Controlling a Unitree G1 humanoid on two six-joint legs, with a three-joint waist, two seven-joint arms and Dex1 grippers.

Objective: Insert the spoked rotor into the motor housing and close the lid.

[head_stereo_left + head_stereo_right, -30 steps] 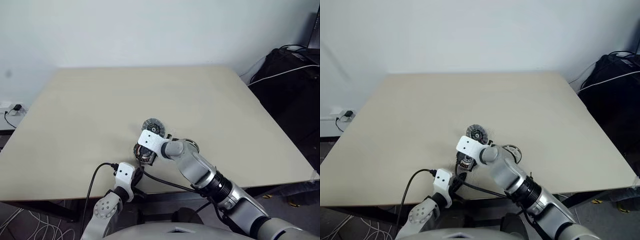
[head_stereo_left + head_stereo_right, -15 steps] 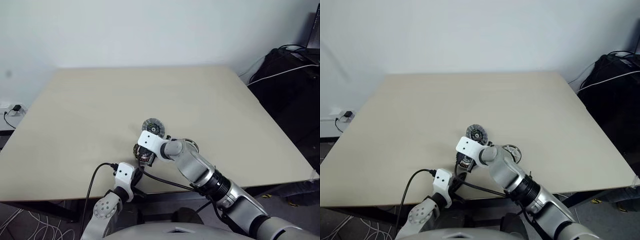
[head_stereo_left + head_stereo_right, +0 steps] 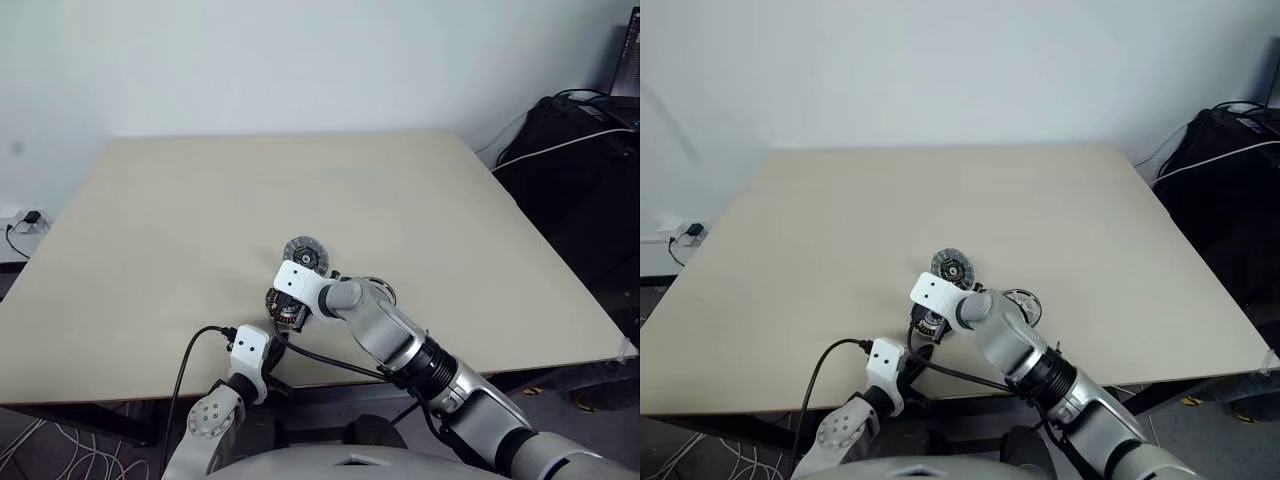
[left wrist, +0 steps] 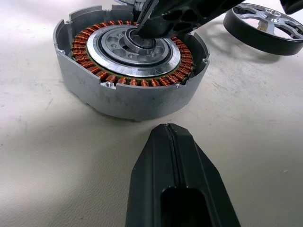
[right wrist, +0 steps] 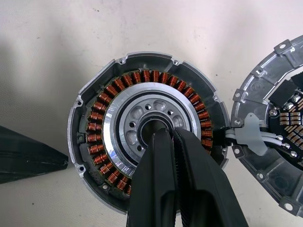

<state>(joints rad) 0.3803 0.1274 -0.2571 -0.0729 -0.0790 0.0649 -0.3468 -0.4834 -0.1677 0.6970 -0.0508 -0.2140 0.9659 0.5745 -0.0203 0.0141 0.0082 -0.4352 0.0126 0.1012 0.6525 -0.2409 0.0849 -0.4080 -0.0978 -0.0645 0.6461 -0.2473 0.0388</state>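
Motor housing (image 5: 149, 132): flat on the surface (image 3: 180, 220), open face up, axis vertical, no rotor inside.
Spoked rotor (image 4: 267, 26): lying flat just beside it, not yet inserted.
Lid (image 3: 306, 253): beside housing, off.
Right gripper (image 5: 171, 137): fingers together, tips at housing's centre bore.
Left gripper (image 4: 171, 135): fingers together, near housing, empty.

A large rectangular beige table (image 3: 200, 210) stands against a plain white wall (image 3: 300, 60). Beside its right edge lies a black bag (image 3: 590, 150) with white cables (image 3: 560, 145) draped over it.
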